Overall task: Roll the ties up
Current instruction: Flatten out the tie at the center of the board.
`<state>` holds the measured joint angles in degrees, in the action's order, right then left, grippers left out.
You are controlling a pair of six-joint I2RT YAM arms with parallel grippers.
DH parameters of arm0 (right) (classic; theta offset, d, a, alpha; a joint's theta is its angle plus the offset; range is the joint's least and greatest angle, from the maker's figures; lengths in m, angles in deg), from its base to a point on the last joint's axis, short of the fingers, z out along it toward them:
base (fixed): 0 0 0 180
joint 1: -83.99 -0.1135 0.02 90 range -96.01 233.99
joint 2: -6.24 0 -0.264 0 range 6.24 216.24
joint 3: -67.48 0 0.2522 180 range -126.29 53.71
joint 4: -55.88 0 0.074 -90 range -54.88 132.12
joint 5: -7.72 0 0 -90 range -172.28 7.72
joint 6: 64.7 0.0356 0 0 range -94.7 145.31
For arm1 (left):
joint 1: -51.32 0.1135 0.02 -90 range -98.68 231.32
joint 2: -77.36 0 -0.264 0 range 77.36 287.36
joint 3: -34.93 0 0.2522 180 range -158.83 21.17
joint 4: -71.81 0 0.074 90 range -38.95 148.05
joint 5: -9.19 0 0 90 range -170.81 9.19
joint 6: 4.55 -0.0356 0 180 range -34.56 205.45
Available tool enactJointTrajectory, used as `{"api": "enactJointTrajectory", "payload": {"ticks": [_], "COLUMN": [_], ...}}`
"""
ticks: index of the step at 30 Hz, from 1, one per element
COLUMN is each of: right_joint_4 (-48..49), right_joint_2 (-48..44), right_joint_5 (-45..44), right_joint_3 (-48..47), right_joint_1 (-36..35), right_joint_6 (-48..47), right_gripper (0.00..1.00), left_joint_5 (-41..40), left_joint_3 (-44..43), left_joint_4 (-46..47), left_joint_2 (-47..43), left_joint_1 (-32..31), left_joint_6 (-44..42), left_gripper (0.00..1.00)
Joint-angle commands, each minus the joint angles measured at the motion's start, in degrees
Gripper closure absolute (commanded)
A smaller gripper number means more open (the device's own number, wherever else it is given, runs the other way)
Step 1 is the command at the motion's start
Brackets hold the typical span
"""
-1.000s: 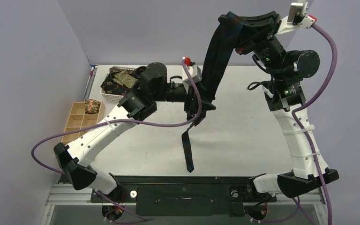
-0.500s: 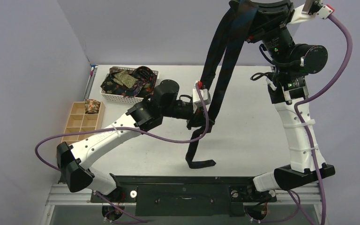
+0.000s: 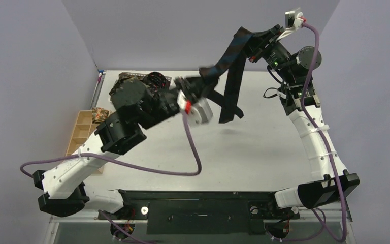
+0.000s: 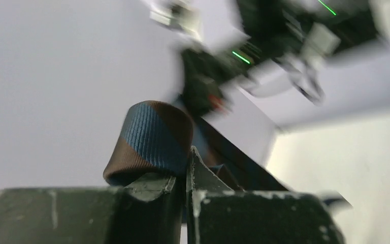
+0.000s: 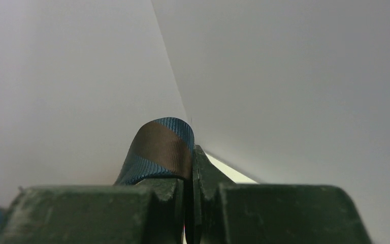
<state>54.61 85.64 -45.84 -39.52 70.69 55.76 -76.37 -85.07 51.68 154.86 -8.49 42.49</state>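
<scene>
Left claw [image 4: 187, 168] and right claw [image 5: 188, 162] are both clenched on the tie [image 3: 232, 91]. It's slung between them, tails dangling below over the bench [image 3: 264, 152]. Pinches look thin to me. Pull apart too hard and a fold could slip out.

1. Right gripper [image 5: 188, 203] at the bottom edge, jaws pressed together on fabric.
2. Tie [image 5: 157, 147], ribbed with blue and brown stripes, pinched as a fold that loops up and left of the jaw line.
3. Grey walls [image 5: 56, 76] behind, meeting in a corner seam.
4. Pale table sliver [image 5: 231, 175] to the right of the fold.
</scene>
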Motion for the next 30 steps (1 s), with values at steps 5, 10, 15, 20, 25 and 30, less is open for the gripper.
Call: {"api": "enactJointTrajectory", "payload": {"ticks": [5,10,15,20,25,30], "right_joint_4": [1.23,2.01,1.27,-4.82,-6.99,-7.05], "right_joint_2": [-2.72,-2.75,-1.81,-2.8,-2.82,-2.02], "right_joint_5": [2.26,2.4,3.09,4.04,2.43,0.02], "right_joint_3": [-1.98,-1.93,-2.25,1.08,2.28,0.28], "right_joint_1": [2.64,2.8,2.73,1.0,0.84,4.37], "right_joint_6": [-2.24,-2.17,-1.36,-7.38,-9.79,-9.51], "right_gripper": [1.0,1.0,1.0,1.0,1.0,1.0], "left_joint_5": [-4.7,-2.68,3.93,-13.22,-38.68,-40.28], "left_joint_3": [25.9,-0.89,0.35,0.4,17.07,30.11], "left_joint_4": [-22.76,-38.3,-37.04,-4.82,28.37,24.68], "left_joint_2": [-6.93,4.65,2.77,2.82,8.81,3.78], "left_joint_1": [-5.57,0.74,-6.51,-3.56,-9.68,-13.17], "left_joint_6": [-23.38,-9.85,-3.53,-3.66,-37.7,-45.11], "left_gripper": [1.0,1.0,1.0,1.0,1.0,1.0]}}
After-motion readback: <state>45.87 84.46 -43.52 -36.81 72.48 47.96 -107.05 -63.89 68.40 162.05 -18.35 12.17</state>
